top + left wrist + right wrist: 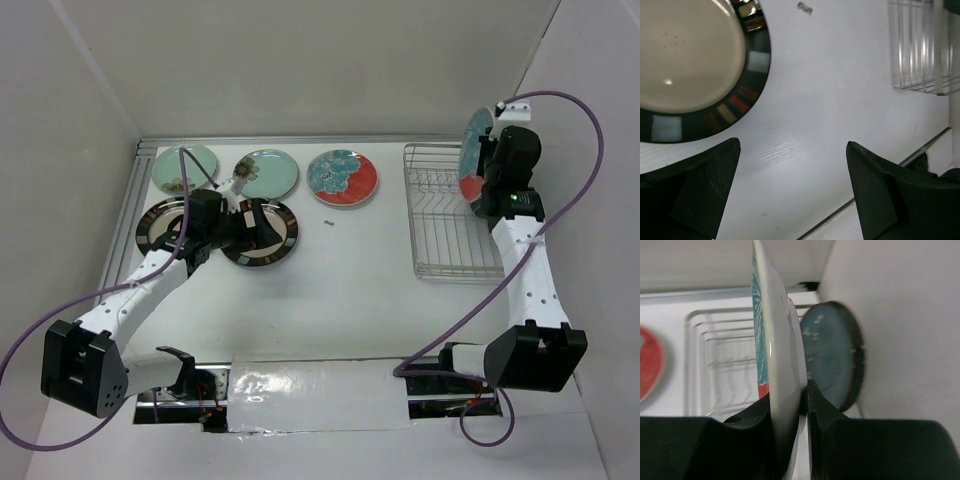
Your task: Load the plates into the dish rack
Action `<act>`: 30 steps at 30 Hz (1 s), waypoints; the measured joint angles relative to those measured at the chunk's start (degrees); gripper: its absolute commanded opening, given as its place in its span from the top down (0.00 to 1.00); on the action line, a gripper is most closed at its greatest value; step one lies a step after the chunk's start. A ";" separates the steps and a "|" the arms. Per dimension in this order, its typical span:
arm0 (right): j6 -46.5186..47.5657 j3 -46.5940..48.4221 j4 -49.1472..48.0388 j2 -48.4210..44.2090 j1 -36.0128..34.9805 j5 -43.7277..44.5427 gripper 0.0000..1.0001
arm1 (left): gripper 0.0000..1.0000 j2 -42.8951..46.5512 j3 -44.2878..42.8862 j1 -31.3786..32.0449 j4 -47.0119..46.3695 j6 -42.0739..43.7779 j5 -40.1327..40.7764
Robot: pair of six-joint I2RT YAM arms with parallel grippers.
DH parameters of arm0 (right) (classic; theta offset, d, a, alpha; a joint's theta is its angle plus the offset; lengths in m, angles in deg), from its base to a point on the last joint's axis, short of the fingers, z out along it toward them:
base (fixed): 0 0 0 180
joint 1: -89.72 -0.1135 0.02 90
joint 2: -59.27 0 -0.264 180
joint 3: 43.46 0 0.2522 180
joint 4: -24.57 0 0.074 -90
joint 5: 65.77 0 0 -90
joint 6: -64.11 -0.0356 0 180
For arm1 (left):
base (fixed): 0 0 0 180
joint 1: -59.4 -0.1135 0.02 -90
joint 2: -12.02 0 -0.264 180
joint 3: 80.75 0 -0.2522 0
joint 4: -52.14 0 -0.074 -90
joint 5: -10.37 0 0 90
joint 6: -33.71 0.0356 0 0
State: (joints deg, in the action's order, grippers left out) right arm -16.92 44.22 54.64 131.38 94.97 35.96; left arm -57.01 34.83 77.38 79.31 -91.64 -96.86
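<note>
One red-orange flowered plate (771,340) is gripped by its rim in the right pincer (802,397). The pincer holds it upright, edge-on to the wrist camera, above the far end of the dish rack (450,230). Just behind it a dark teal plate (832,357) also stands upright, close to the side wall. Whether it sits in a slot, I cannot tell. Five more plates lie flat on the table (350,290): two mint green plates (185,168), a second flowered plate (343,177) and two striped plates (165,225). The left pincer (792,145) hangs over one of the striped plates with its jaws wide apart and nothing between them.

The step in hand, as I judge it, is to lower the held plate into a slot of the rack. To do this well, the plate should be kept vertical and parallel to the dividers. It should come down in a free gap next to the teal plate without touching it, because ceramic against ceramic can chip. The grip is only on the rim, so the plate may swing, and a slow descent is safer. The jaws should part only when the lower edge rests on the bottom wires.
</note>
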 measured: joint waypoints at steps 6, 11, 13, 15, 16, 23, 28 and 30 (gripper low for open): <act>7.32 -4.87 -9.18 0.07 4.98 2.47 1.00 | 0.00 0.04 2.27 -0.96 2.12 3.45 0.15; 9.79 -8.66 -12.13 2.10 7.72 1.09 1.00 | 0.00 -0.26 2.27 -1.22 1.51 4.11 -0.37; 10.38 -8.79 -13.11 4.11 8.35 0.70 1.00 | 0.00 -0.59 2.27 -1.29 1.29 4.15 -0.98; 10.69 -8.79 -13.99 6.03 8.96 -0.28 1.00 | 0.00 -1.01 2.27 -1.31 0.96 4.15 -1.42; 10.86 -8.79 -14.27 6.86 9.25 -0.76 1.00 | 0.00 -1.20 2.29 -1.31 0.83 4.15 -1.60; 11.50 -8.79 -17.16 12.20 9.90 -3.78 1.00 | 0.00 -2.40 2.29 -1.33 0.02 4.15 -2.56; 11.23 -8.76 -19.08 17.11 10.05 -5.38 0.99 | 0.00 -3.48 2.29 -1.40 -0.13 4.15 -2.60; 11.02 -8.76 -19.45 18.97 10.05 -6.14 0.97 | 0.00 -3.82 2.29 -1.62 -0.13 4.15 -2.67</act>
State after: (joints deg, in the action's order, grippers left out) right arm -5.91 35.45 35.19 150.36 105.03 29.81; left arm -60.84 37.13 75.76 79.18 -87.49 -99.53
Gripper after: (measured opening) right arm 0.252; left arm 0.995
